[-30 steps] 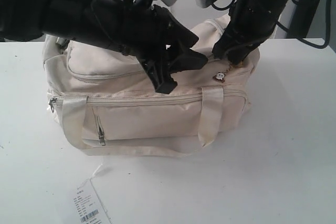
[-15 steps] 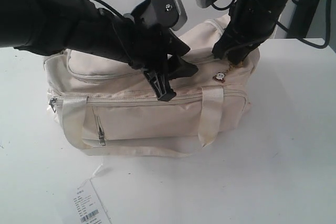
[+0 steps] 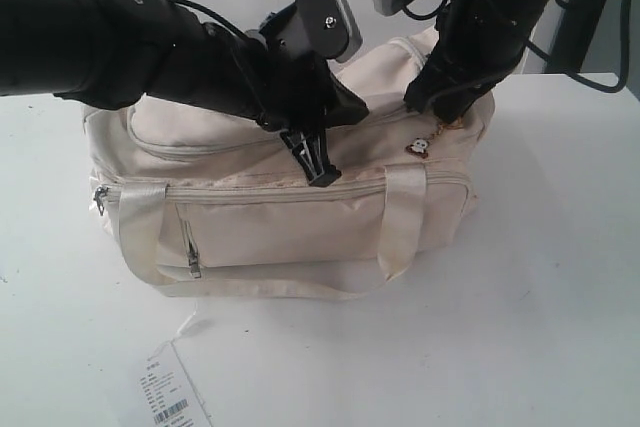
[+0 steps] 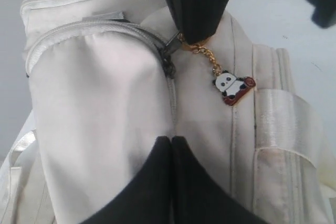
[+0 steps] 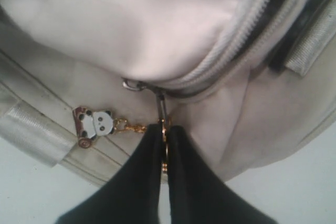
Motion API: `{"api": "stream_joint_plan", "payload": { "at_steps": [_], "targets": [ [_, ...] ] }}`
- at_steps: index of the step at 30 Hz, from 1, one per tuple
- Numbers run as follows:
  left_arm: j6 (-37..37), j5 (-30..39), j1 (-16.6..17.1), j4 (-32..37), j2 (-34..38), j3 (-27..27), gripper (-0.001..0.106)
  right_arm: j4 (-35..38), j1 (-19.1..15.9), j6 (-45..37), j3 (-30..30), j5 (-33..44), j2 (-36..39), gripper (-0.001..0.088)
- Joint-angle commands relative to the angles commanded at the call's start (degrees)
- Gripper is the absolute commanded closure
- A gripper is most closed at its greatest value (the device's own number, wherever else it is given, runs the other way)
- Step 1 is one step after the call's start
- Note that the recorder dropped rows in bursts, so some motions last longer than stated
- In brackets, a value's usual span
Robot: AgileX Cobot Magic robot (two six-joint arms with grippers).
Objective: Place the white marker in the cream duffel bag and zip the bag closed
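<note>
1. Since a second ago my left arm has drawn back toward the left and its wrist has risen. The right arm and the bag sit where they were.
2. At the near left a paper tag [image 3: 172, 395] lies flat on the white table [image 3: 540, 327], apart from the bag.
3. The cream duffel bag [image 3: 280, 227] rests mid-table, long side toward the near edge, with a webbing handle [image 3: 140, 232] drooping down its front.
4. My left gripper [image 3: 320, 175] hangs over the middle of the bag's top, tips aimed down at the fabric. Its fingers are pressed together and I see nothing between them. I cannot tell whether they touch the cloth.
5. Farther right, the grey zip pull [image 5: 161, 106] sits at the bag's right end, and a panda charm [image 3: 420, 148] dangles just beside it on a gold chain [image 5: 137, 128].
6. My right gripper [image 3: 445, 115] is clamped on that zip pull, pinching it where the chain joins.
7. The white marker shows in none of my views, so I cannot tell where it is.
</note>
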Motion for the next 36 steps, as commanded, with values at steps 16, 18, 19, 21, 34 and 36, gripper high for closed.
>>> {"api": "stream_joint_plan", "payload": {
  "at_steps": [16, 18, 19, 21, 34, 36],
  "targets": [
    [-0.2, 1.7, 0.0, 2.4, -0.7, -0.6, 0.041, 0.0, 0.0, 0.0, 0.0, 0.0, 0.0, 0.0868],
    [-0.4, 1.8, 0.0, 1.8, 0.7, -1.7, 0.046, 0.0, 0.0, 0.0, 0.0, 0.0, 0.0, 0.0868],
    [-0.4, 1.9, 0.0, 1.8, 1.3, -2.1, 0.048, 0.0, 0.0, 0.0, 0.0, 0.0, 0.0, 0.0868],
    [-0.2, 1.0, 0.0, 1.8, 2.1, -2.4, 0.055, 0.0, 0.0, 0.0, 0.0, 0.0, 0.0, 0.0868],
    [-0.4, 1.3, 0.0, 2.5, 3.0, -2.8, 0.105, -1.0, 0.0, 0.0, 0.0, 0.0, 0.0, 0.0868],
    [-0.4, 1.4, 0.0, 2.5, 3.0, -2.8, 0.105, -1.5, 0.0, 0.0, 0.0, 0.0, 0.0, 0.0868]
  ]
}}
